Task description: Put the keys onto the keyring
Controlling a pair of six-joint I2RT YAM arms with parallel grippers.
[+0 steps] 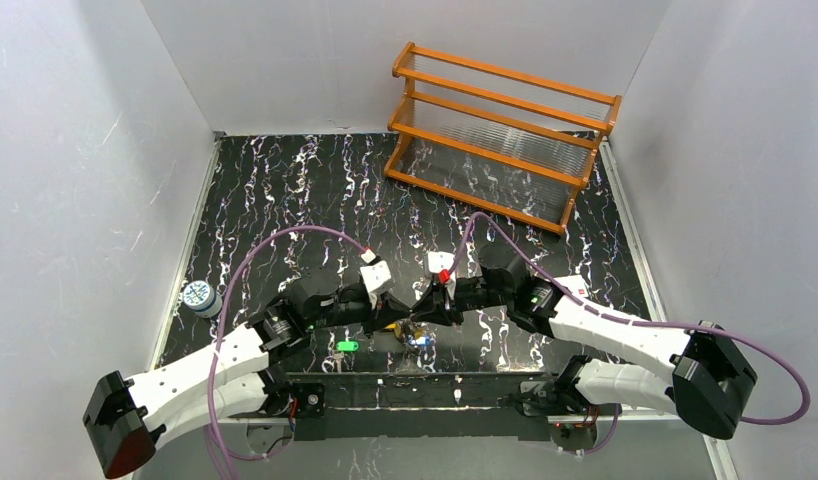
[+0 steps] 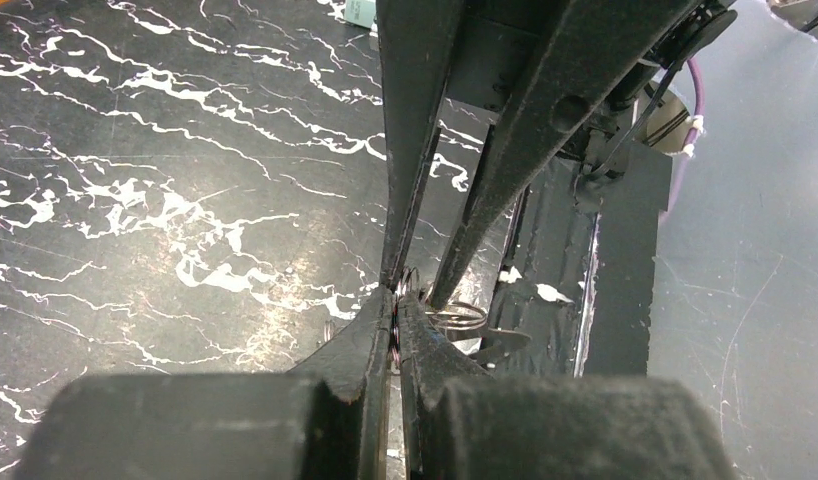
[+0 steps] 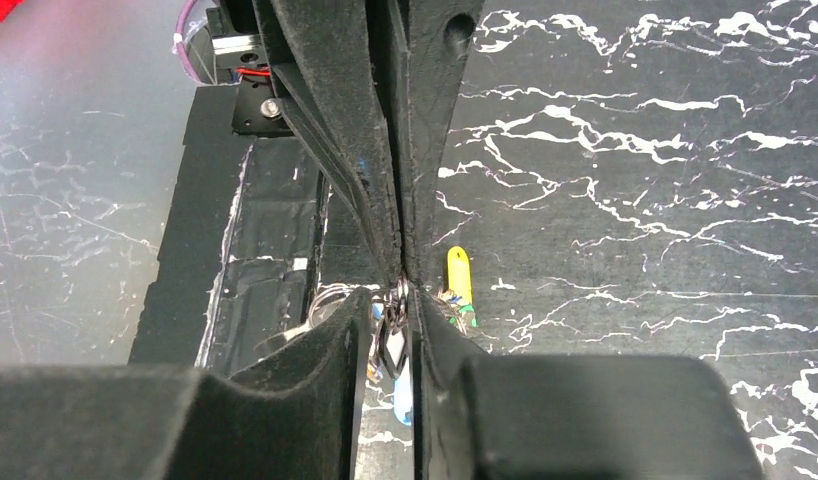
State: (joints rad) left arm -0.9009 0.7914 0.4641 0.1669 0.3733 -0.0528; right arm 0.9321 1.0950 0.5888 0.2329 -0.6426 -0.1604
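Observation:
My two grippers meet tip to tip over the table's near middle. The left gripper (image 1: 396, 322) (image 2: 397, 316) is shut on a thin wire of the silvery keyring (image 2: 457, 318), whose loops show just right of its tips. Facing it, the right gripper (image 1: 423, 312) (image 3: 390, 296) stands open with a narrow gap. A dark-headed key (image 3: 393, 346) hangs in that gap from the ring, with a blue key (image 3: 403, 392) (image 1: 418, 339) under it. A yellow key (image 3: 458, 276) lies just beyond the right finger. A green key (image 1: 347, 346) lies alone to the left of the grippers.
A small blue-white can (image 1: 200, 297) stands at the table's left edge. An orange wooden rack (image 1: 500, 135) stands at the back right. A black taped strip (image 1: 415, 385) runs along the near edge between the arm bases. White walls enclose three sides.

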